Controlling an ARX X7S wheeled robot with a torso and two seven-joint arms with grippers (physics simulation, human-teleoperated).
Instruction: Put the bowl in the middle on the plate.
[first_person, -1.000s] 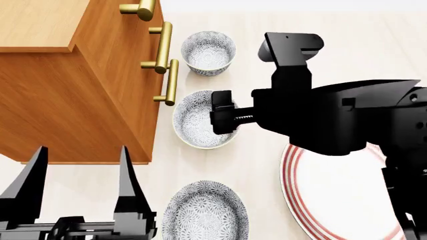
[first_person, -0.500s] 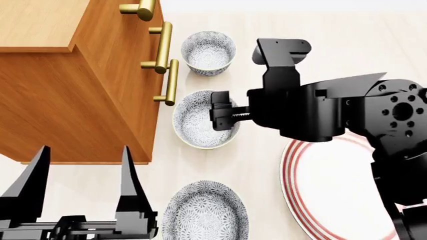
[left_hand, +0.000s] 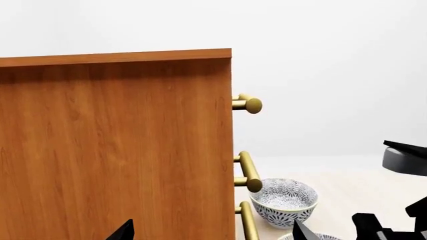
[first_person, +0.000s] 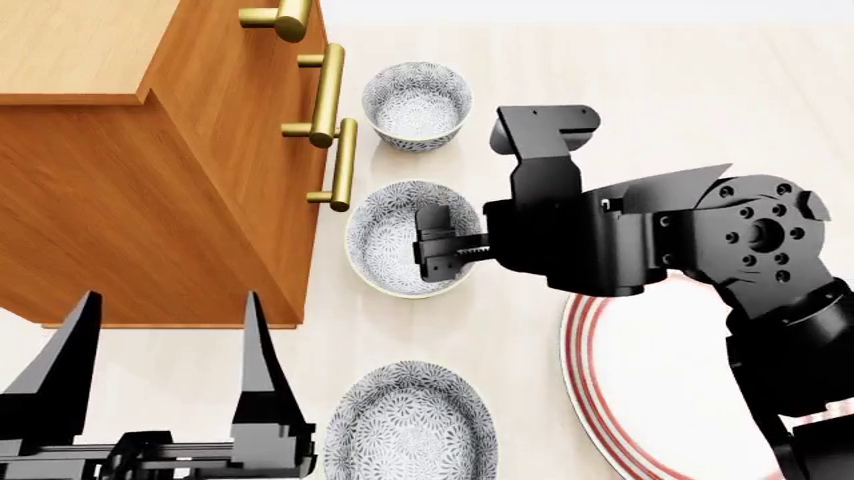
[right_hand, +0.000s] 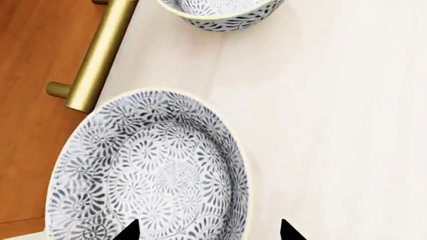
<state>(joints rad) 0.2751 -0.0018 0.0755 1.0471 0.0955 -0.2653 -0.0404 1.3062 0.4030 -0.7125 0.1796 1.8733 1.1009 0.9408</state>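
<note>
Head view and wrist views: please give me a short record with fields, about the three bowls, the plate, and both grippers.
middle bowl: on the floor beside the cabinet, not on the plate
far bowl: untouched
near bowl: untouched
plate: carries no bowl, partly hidden by the right arm
right gripper: open, tips straddling the middle bowl's right rim
left gripper: open, holding nothing, apart from the bowls

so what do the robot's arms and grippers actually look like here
Both are matte black. The left gripper has two long, flat, tapering blade-like fingers on a ridged black base. The right gripper is a blocky head with a threaded-looking rod, on a bulky angular right arm with a round, bolt-ringed joint and a boxy module on top. No cables or markings visible.
</note>
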